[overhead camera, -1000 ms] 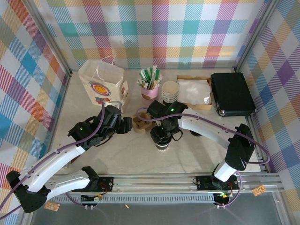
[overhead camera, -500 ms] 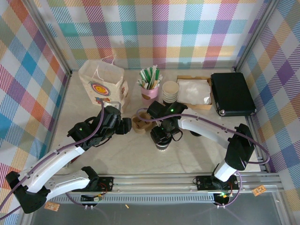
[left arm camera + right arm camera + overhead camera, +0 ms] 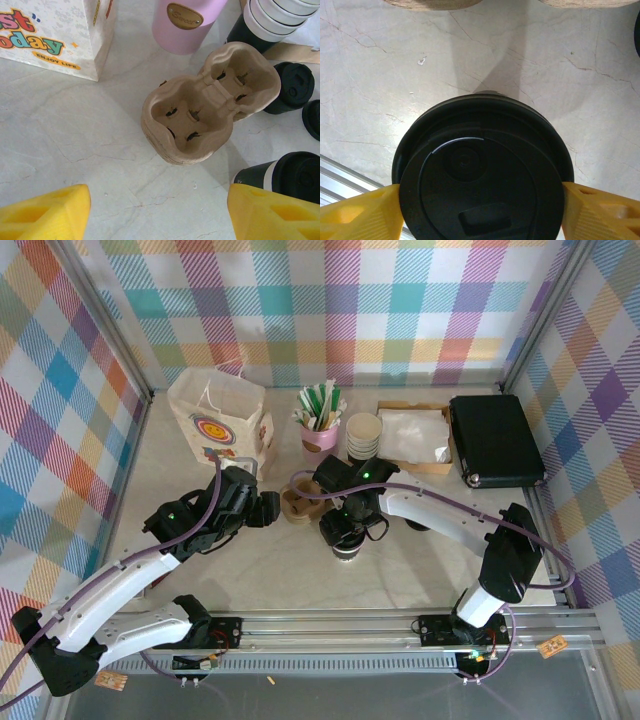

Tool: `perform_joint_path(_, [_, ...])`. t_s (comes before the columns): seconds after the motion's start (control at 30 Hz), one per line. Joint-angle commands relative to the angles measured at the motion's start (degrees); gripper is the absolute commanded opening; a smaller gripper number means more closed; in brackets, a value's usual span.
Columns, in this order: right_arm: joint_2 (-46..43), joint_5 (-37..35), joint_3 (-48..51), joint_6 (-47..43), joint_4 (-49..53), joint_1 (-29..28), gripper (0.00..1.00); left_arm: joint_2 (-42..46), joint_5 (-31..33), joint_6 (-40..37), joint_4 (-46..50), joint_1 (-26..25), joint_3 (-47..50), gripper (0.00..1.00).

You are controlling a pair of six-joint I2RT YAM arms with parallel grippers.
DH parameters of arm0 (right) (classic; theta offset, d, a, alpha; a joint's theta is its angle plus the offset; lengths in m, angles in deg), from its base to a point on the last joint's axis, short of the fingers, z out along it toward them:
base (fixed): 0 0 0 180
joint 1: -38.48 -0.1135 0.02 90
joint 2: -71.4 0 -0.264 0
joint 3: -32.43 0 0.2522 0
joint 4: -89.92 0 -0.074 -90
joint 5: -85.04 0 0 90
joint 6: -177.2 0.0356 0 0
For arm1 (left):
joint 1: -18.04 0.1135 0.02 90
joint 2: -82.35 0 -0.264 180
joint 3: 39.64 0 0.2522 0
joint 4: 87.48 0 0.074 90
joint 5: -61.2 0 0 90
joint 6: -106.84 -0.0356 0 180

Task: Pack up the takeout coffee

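Note:
The takeout coffee [image 3: 480, 170], a dark cup under a round black lid, stands on the table [image 3: 260, 570] in front of the brown pulp cup carrier [image 3: 210, 102]. My right gripper [image 3: 480, 210] points down over it. One yellow finger [image 3: 360, 215] stands on each side, right at the lid's rim. The lid hides whether the fingers press on the cup. In the top view the cup [image 3: 345, 543] sits under that gripper [image 3: 347, 530]. My left gripper [image 3: 159, 210] is open above bare table, just short of the carrier [image 3: 297, 502], with the coffee [image 3: 295, 175] at its right finger.
A printed paper bag [image 3: 218, 420] stands at the back left. Behind the carrier are a pink cup of straws [image 3: 320, 435], stacked cream cups [image 3: 363, 433], a napkin tray [image 3: 412, 430] and a black case [image 3: 495, 440]. Loose black lids [image 3: 295, 90] lie right of the carrier.
The right gripper has stayed in place over the cup. The left arm has stayed still.

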Motion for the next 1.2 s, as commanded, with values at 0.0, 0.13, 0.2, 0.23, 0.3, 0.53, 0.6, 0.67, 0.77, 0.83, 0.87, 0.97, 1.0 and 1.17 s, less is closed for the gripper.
perform_joint_path(0.0, [0.64,1.10,0.37,1.01,-0.10,-0.32,0.79,0.21,-0.07,-0.03,0.22,0.42,0.00,0.72])
perform_joint_path(0.13, [0.62,1.00,0.53,1.17,0.16,-0.30,0.83,0.18,-0.12,-0.02,0.41,0.46,-0.01,0.72])
perform_joint_path(0.2, [0.52,0.92,0.62,1.11,0.21,-0.32,0.84,0.16,-0.14,-0.06,0.43,0.42,-0.01,0.72])
perform_joint_path(0.23, [0.46,0.83,0.57,1.25,0.29,-0.32,0.84,0.16,-0.20,-0.03,0.43,0.44,0.01,0.72])
perform_joint_path(0.3, [0.28,0.63,0.45,1.26,0.47,-0.32,0.84,0.17,-0.17,-0.01,0.35,0.47,-0.04,0.72])
perform_joint_path(0.53, [-1.64,-1.12,-0.99,3.28,2.22,-0.32,0.85,-0.77,-1.73,-1.46,-0.01,0.49,-0.34,0.72])
perform_joint_path(0.6, [-3.67,-1.84,-0.83,4.75,2.51,-0.25,0.85,-1.16,-2.78,-2.11,-0.54,0.52,-0.18,0.70])
perform_joint_path(0.67, [-5.87,-2.52,-0.38,6.15,2.70,-0.16,0.85,-1.49,-5.22,-3.02,-2.15,0.51,0.29,0.68])
perform_joint_path(0.77, [-9.03,-2.62,1.12,8.43,2.74,0.60,0.76,-2.35,-10.47,-4.49,-6.28,0.47,1.55,0.60])
perform_joint_path(0.83, [-11.23,-1.18,3.59,10.30,2.08,2.15,0.65,-3.47,-14.00,-5.20,-8.95,0.50,2.37,0.53])
perform_joint_path(0.87, [-12.36,0.00,5.26,11.37,1.44,3.22,0.61,-4.32,-15.77,-5.47,-10.21,0.53,2.63,0.51])
perform_joint_path(0.97, [-15.46,4.77,10.47,14.18,-1.13,7.23,0.48,-7.81,-22.19,-7.03,-13.01,0.55,3.00,0.46])
perform_joint_path(1.0, [-16.55,6.10,12.15,14.98,-2.21,8.34,0.45,-9.20,-24.52,-7.68,-13.61,0.54,3.07,0.46])
perform_joint_path(1.17, [-19.50,11.49,18.05,17.88,-6.32,12.51,0.41,-15.18,-31.96,-9.77,-14.57,0.72,2.54,0.34])
